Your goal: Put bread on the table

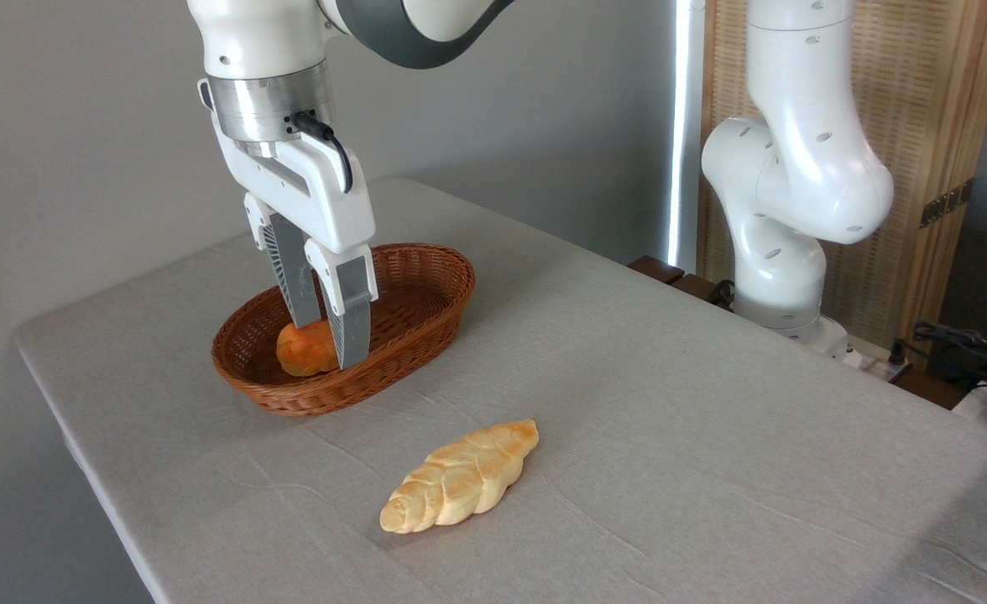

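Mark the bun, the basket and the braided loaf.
bun [299,349], fixed camera, exposed left side.
basket [426,289], fixed camera, inner right wall.
braided loaf [460,476], fixed camera, middle of top.

A single fixed camera looks down obliquely, fairly near, across the table [670,403].

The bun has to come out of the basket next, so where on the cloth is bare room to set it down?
The table is bare right of the wicker basket and beyond the braided loaf toward the arm's base. The strip between basket and loaf is narrower. The near-left corner is bare too. The gripper and the bread crowd the basket.
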You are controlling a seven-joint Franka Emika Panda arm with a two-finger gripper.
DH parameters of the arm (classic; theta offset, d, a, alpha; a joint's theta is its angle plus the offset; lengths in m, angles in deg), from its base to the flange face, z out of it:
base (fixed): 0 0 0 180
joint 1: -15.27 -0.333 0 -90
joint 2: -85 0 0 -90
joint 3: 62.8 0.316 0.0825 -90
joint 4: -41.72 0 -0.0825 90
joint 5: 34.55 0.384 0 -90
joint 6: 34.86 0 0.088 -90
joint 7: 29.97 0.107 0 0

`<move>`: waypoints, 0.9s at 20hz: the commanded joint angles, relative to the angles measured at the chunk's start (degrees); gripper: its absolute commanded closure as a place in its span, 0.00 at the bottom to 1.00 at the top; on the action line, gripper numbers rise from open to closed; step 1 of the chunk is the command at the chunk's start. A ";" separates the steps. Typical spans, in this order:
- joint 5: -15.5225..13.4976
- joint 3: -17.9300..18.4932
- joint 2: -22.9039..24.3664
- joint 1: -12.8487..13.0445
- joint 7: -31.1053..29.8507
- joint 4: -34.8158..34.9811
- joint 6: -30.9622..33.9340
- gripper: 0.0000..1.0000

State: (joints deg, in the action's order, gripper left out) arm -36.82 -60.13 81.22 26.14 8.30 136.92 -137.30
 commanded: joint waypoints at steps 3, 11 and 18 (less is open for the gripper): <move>-0.63 0.14 0.36 0.03 -0.65 -0.20 1.02 0.00; -0.63 0.58 0.36 -0.06 -0.56 -0.46 1.02 0.00; -0.63 0.58 0.36 -0.15 -0.47 -0.46 1.02 0.00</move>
State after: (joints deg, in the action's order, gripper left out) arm -36.82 -59.94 81.24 25.96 8.29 136.92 -137.30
